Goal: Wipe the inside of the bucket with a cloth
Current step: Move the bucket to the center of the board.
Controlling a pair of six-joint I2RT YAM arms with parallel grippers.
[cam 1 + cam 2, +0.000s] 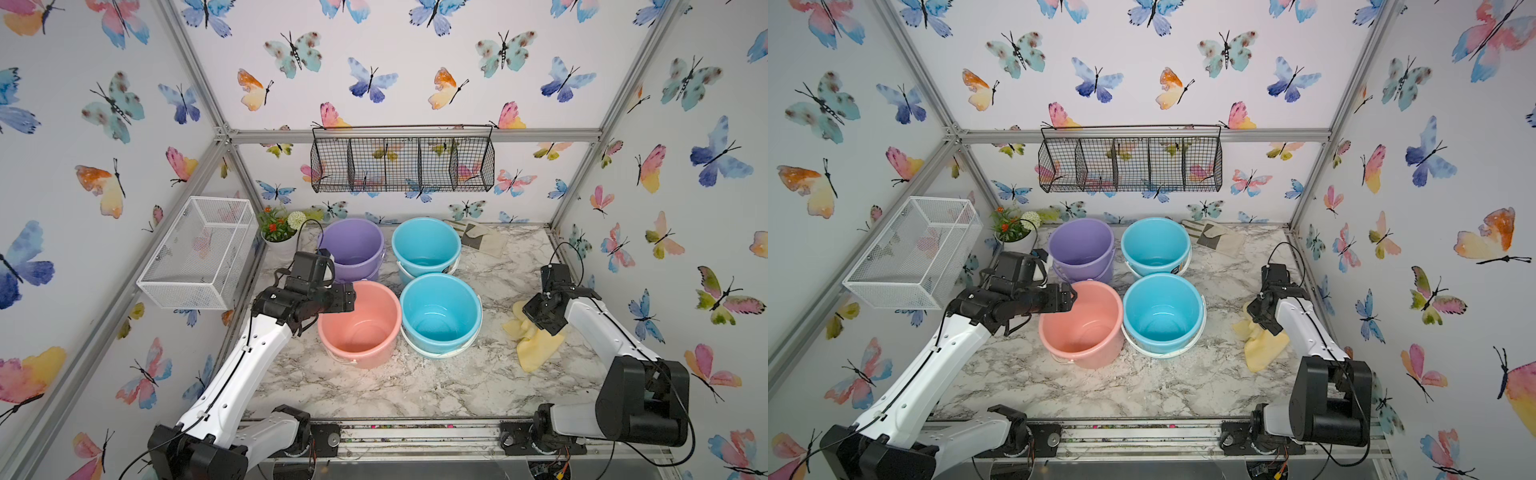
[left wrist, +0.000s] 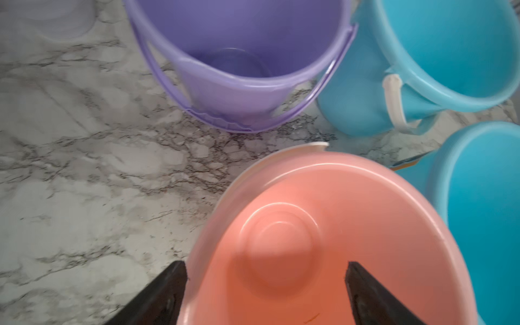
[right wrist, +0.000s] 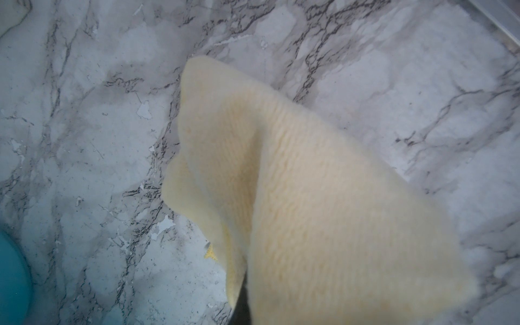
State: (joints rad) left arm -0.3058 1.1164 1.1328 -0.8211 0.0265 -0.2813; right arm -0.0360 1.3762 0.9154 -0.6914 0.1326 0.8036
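A pink bucket (image 1: 361, 328) (image 1: 1084, 328) (image 2: 323, 225) stands front left in a cluster of buckets, empty inside. My left gripper (image 1: 347, 297) (image 1: 1069, 297) (image 2: 266, 266) is open and sits astride its left rim, one finger outside the wall and the other well inside. The pale yellow cloth (image 1: 536, 349) (image 1: 1264, 349) (image 3: 309, 183) lies partly on the marble table at the right. My right gripper (image 1: 536, 318) (image 3: 247, 298) is shut on the cloth's upper part. The raised fabric folds over the jaws and hides most of them in the right wrist view.
A purple bucket (image 1: 353, 245) and two blue buckets (image 1: 426, 247) (image 1: 440, 311) crowd the pink one. A beige cloth with a dark patch (image 1: 482, 241) lies at the back right, a flower pot (image 1: 278, 232) back left. A white mesh basket (image 1: 199, 253) and a black wire basket (image 1: 403, 162) hang on the walls.
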